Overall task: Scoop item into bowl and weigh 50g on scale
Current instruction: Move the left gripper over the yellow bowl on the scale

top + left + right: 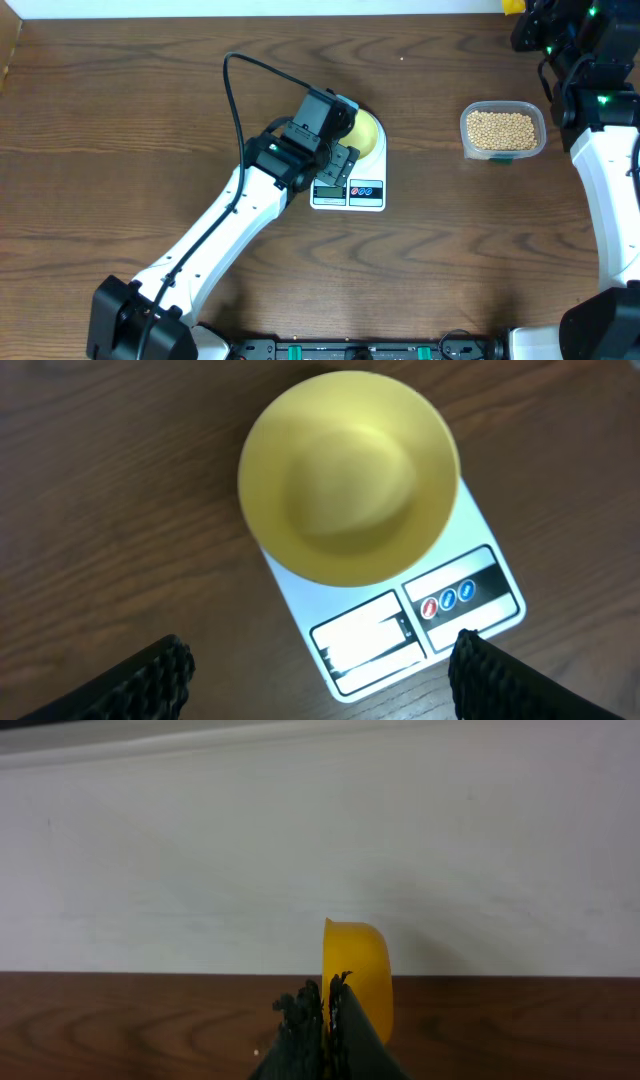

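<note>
A brown wooden table (120, 120) fills the overhead view, with a white wall (320, 840) behind it in the right wrist view. The left arm (215, 235) slants from the near left corner up to the middle of the table, and the right arm (610, 190) runs along the right edge to the far right corner. The white scale (366, 190) lies near the middle of the table, its display (365, 645) and buttons (448, 597) at the near end; the reading is too blurred to make out. A clear plastic tub (464, 132) stands well to the right of the scale, apart from it. The pale yellow bowl (350, 475) sits upright on the far part of the scale, leaving the display and buttons uncovered. The left claw (322, 678) hangs over the near end of the scale with its fingers (160, 680) spread wide apart, holding nothing. The right claw (326, 1010) is up at the far right corner, its fingers pressed together on a bright yellow scoop (358, 975) whose head stands edge-on just past the fingertips. The tan beans (503, 130) lie in the tub
</note>
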Tool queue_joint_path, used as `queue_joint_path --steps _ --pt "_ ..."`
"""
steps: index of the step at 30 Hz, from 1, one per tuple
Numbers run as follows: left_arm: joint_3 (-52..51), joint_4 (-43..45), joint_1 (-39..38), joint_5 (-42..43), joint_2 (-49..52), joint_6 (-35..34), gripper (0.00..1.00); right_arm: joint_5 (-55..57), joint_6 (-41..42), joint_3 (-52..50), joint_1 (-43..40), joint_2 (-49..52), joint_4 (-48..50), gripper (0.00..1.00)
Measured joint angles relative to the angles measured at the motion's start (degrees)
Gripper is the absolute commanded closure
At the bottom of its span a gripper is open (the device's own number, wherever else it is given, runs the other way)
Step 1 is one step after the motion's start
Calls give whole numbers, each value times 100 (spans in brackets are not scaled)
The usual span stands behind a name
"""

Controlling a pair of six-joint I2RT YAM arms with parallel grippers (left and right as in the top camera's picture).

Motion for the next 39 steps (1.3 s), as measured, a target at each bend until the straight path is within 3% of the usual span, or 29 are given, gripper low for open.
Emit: queue_joint_path --steps 13,39 --pt "2 -83 -546 -817 345 -455 16 0 0 0 0 90 -26 99" --pt "2 -66 -772 -868 1403 -531 16 0 -2 0 0 90 -26 99"
